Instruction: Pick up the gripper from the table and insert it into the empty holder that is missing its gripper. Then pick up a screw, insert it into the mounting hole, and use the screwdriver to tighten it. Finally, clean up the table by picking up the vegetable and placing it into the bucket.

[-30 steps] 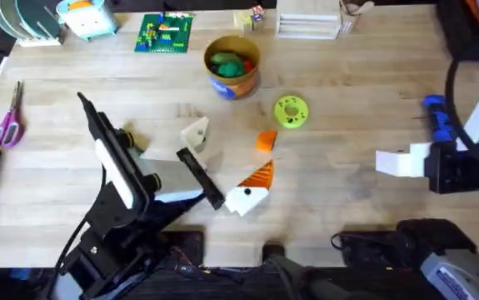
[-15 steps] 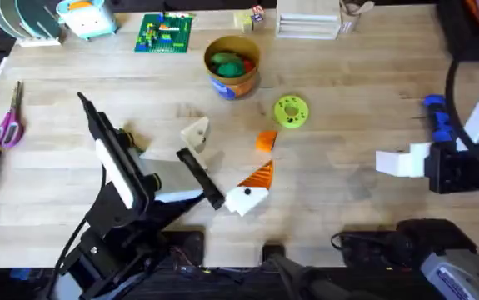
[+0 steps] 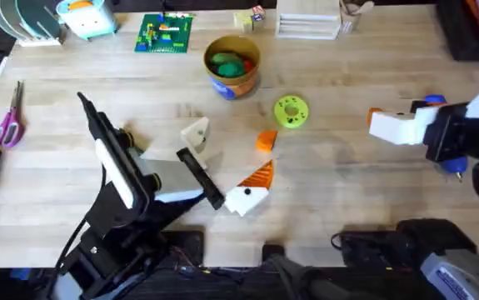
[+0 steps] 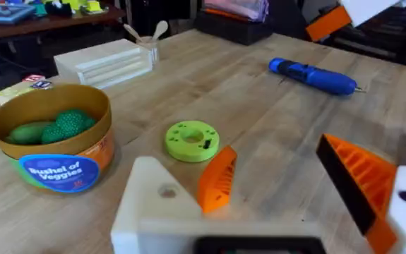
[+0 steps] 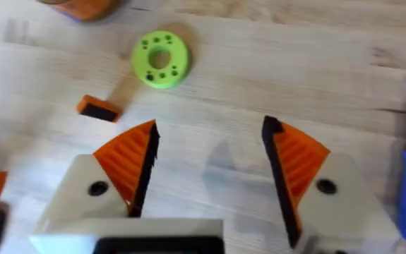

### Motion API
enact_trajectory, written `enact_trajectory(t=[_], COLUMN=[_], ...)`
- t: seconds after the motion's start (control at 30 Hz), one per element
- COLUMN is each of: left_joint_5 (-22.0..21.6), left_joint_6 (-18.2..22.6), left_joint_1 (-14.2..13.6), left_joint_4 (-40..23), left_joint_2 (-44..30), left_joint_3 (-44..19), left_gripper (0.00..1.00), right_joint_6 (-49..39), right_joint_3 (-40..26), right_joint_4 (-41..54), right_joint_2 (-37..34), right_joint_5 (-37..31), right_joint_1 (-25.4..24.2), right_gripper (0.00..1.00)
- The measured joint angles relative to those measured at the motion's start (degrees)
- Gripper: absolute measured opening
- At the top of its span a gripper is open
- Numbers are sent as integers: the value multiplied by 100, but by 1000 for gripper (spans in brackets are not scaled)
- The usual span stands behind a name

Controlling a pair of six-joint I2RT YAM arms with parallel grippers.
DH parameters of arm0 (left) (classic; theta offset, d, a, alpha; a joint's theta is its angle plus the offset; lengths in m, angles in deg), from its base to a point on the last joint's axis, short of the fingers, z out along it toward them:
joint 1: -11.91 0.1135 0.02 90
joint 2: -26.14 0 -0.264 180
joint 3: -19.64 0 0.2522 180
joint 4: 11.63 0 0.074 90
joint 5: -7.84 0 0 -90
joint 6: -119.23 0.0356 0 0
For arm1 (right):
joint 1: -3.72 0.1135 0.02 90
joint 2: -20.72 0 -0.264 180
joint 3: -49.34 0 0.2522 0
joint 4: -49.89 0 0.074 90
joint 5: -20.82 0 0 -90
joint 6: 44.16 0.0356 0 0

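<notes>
1. Right gripper (image 5: 210, 166) hangs above the table (image 3: 347, 208), its fingers spread wide, empty.
2. Left gripper (image 4: 277, 194) spread too; its holder (image 4: 153, 204) lacks a pad.
3. Loose orange gripper (image 3: 266, 141) lies near the green disc (image 3: 291, 112).
4. Screwdriver (image 3: 436, 108) is half hidden behind the right arm.

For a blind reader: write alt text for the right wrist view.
The right gripper hangs open over the wooden table, both white fingers tipped with orange ribbed pads. Beyond lie a small orange wedge and a green disc.
</notes>
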Motion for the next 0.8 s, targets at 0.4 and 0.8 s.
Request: enact_trajectory(t=[0.4,0.8], left_joint_5=[0,0], left_joint_6=[0,0], left_joint_1=[0,0], left_joint_4=[0,0], left_joint_2=[2,0], left_joint_3=[0,0], left_gripper=[994,993], right_joint_6=[-291,-1244], right_joint_3=[-3,-3], right_joint_4=[-685,-1480], right_joint_2=[-889,-2406], right_joint_5=[1781,1828], right_joint_1=[622,2184], right_gripper=[884,885])
